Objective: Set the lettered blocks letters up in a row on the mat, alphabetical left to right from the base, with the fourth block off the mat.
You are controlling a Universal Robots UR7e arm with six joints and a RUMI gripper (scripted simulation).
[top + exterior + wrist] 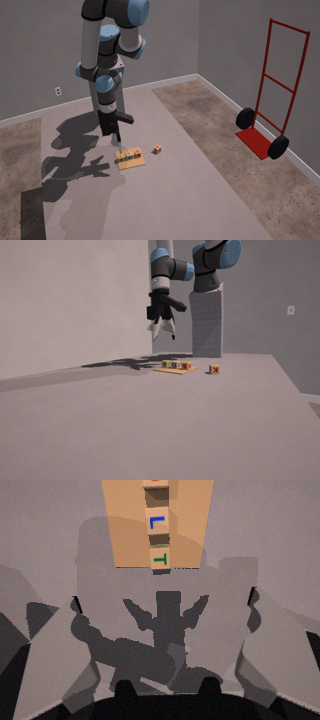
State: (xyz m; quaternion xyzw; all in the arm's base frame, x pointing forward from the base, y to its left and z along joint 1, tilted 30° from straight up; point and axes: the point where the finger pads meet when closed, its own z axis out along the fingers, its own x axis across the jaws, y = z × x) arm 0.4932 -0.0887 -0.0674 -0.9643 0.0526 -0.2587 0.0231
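A tan mat (130, 159) lies on the grey table. Three blocks stand on it in a close, straight row: one with a green T on top (120, 156), one with a blue L (128, 154), and one with a red letter I cannot read (138, 152). The wrist view shows the T block (161, 559) at the mat's edge nearest my gripper and the L block (157, 523) behind it. The fourth block (157, 148) (214, 368) sits on the table off the mat, a red K on its side. My gripper (164, 338) is open and empty, well above the table beyond the row's T end.
The arm's grey pedestal (206, 322) stands at the table's far end behind the mat. A red hand truck (271, 103) leans on the wall, off the table. The arm's shadow falls across the table beside the mat.
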